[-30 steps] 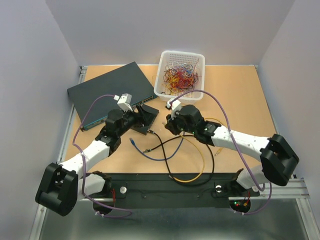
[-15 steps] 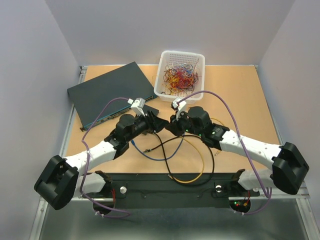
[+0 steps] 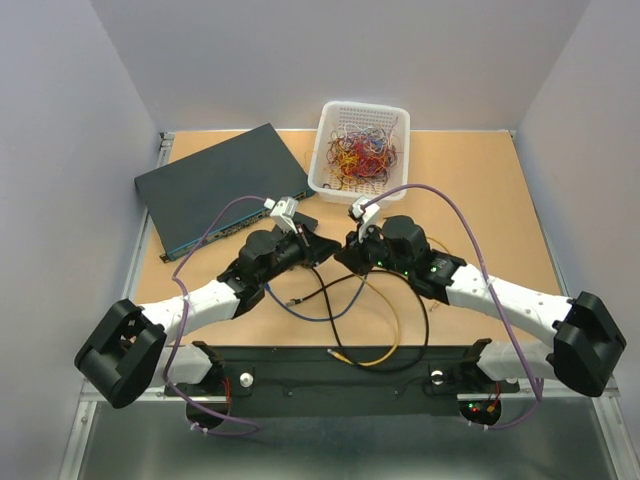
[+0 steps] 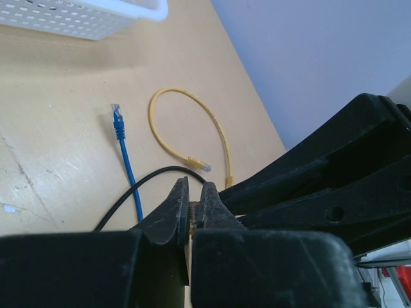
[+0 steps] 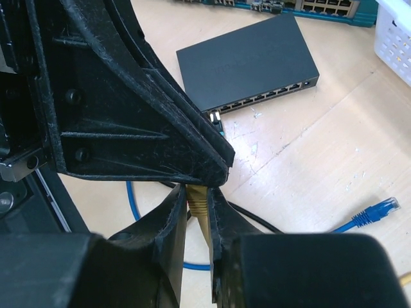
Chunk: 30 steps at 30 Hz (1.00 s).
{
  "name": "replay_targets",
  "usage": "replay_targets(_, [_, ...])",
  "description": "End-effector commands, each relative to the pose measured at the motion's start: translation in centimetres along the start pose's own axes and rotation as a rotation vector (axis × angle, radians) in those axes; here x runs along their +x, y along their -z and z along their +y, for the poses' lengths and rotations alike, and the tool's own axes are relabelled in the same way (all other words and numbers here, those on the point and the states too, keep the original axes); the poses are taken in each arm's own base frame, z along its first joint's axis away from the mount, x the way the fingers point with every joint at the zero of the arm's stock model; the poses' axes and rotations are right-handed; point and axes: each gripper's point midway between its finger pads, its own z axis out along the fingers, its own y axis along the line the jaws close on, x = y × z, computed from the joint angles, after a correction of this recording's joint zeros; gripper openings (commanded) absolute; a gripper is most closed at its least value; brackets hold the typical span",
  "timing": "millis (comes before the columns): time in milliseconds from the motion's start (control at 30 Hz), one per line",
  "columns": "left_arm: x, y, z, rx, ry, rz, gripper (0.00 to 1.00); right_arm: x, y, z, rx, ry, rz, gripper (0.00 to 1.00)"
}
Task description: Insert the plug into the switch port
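The yellow plug (image 5: pixel 200 197) sits pinched between both grippers above the table. My right gripper (image 5: pixel 198 192) is shut on its ribbed boot. My left gripper (image 4: pixel 191 192) is shut on the same plug (image 4: pixel 191 212) from the opposite side, its fingers (image 5: pixel 192 147) meeting the right ones tip to tip. In the top view, the left gripper (image 3: pixel 325 247) and the right gripper (image 3: pixel 346 250) touch at mid-table. The small black switch (image 5: pixel 247 64) lies beyond them, its port row (image 5: pixel 266 96) facing me. The left arm hides most of it from above.
A large dark blue-grey box (image 3: pixel 220 183) lies at the back left and a white basket (image 3: pixel 362 148) of coloured wires at the back. Loose blue (image 4: pixel 125 154), black (image 3: pixel 335 320) and yellow (image 4: pixel 186 128) cables lie on the table near the grippers.
The left arm swung right, away from the switch, to meet the right gripper, and its jaws closed on the plug. The right arm rose slightly.
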Motion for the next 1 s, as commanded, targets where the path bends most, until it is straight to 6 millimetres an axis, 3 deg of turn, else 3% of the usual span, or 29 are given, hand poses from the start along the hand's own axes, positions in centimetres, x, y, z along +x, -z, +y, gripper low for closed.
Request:
replay_targets(0, [-0.9, -0.2, -0.7, 0.016, -0.015, -0.029, 0.0, -4.0, 0.8, 1.4, -0.046, 0.003, -0.141, 0.01])
replay_targets(33, [-1.0, -0.2, -0.8, 0.017, -0.009, -0.028, 0.0, -4.3, 0.9, 1.1, -0.028, 0.003, -0.149, 0.07])
replay_targets(67, [-1.0, -0.1, -1.0, 0.02, -0.005, -0.027, 0.0, -4.7, 1.2, 0.2, 0.024, 0.006, -0.164, 0.34])
replay_targets(167, [-1.3, 0.0, -1.0, -0.006, 0.013, -0.015, 0.0, -6.6, 3.3, -0.7, 0.096, 0.035, -0.223, 0.74])
replay_targets(233, [-1.5, 0.1, -1.0, -0.028, 0.027, -0.01, 0.0, -8.4, 5.2, -1.1, 0.139, 0.048, -0.284, 0.81])
replay_targets(400, [-2.1, 0.3, -1.5, -0.046, 0.052, -0.005, 0.0, -8.3, 6.6, -1.1, 0.152, 0.07, -0.277, 0.73])
replay_targets(467, [-2.2, 0.4, -1.9, -0.041, 0.064, -0.004, 0.0, -7.3, 6.0, -0.9, 0.13, 0.065, -0.24, 0.66])
replay_targets(667, [-2.5, 0.5, -1.9, -0.061, 0.081, -0.011, 0.0, -3.3, 3.1, -0.4, 0.063, 0.043, -0.098, 0.58])
replay_targets(967, [-2.5, 0.2, -1.9, -0.064, 0.1, 0.0, 0.0, -2.9, 1.8, 0.1, 0.034, 0.039, -0.07, 0.55])
